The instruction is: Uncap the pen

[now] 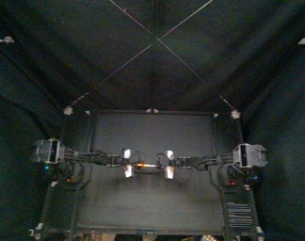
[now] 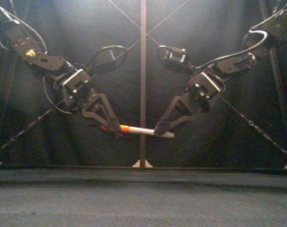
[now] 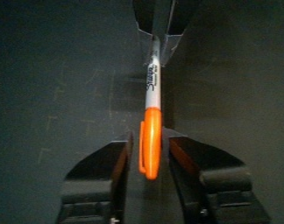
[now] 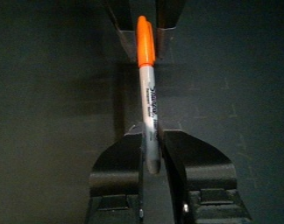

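The pen (image 2: 146, 131) hangs level in the air above the table (image 2: 143, 191), the left gripper (image 2: 116, 127) closing on its orange cap (image 3: 148, 149) and the right gripper (image 2: 172, 132) clamped on the grey barrel (image 4: 149, 105), each to hold one end so that, I'd say, a straight pull apart frees the cap

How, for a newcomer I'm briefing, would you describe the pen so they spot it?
Look above the black table, at the middle of the booth. Between the left gripper and right gripper the pen hangs nearly level, gripped at the barrel end. It alone is bright: orange cap toward the left gripper, pale barrel toward the right.
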### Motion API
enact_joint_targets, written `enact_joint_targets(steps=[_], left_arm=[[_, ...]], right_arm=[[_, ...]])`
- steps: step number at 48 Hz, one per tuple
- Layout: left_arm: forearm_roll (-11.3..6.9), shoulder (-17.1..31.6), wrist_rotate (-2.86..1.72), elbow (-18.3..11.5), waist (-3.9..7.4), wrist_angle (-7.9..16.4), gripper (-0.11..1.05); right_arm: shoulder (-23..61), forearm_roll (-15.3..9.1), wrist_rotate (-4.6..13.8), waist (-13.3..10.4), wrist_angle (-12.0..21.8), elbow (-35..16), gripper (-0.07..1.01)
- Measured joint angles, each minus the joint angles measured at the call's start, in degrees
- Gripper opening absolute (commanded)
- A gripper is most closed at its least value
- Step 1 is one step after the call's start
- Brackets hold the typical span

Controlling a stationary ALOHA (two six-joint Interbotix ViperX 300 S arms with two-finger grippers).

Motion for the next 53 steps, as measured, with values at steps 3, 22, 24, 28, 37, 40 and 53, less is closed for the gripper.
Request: enact_joint_targets(steps=[3,22,24,28,37,40,53], left_arm=[[0.53,0.09,0.00,-0.09,0.00,0.35,0.54],[1.05,-1.85,0.00,0.53,0.35,1.32,0.51],[1.05,-2.55,0.00,0.79,0.44,1.32,0.51],[0.97,-4.13,-0.26,4.31,1.14,2.11,0.51],[1.05,-7.12,-0.09,6.77,1.76,1.58,0.51],[1.14,-8.09,-0.09,7.21,1.76,1.49,0.51],[1.76,-10.81,-0.09,8.96,1.67,1.49,0.51]], right_arm=[[0.09,0.00,-0.26,-0.09,-0.09,0.00,0.48],[-3.43,1.41,0.18,-0.26,-2.20,3.52,0.48],[-4.48,1.85,0.09,-0.44,-2.99,4.48,0.48],[-6.50,2.72,0.44,-0.79,-3.52,8.70,0.48],[-10.81,4.22,0.35,-1.76,-5.89,13.27,0.48],[-11.87,4.66,0.35,-1.76,-6.86,14.41,0.48],[-13.10,5.01,0.35,-1.93,-8.70,16.26,0.48]])
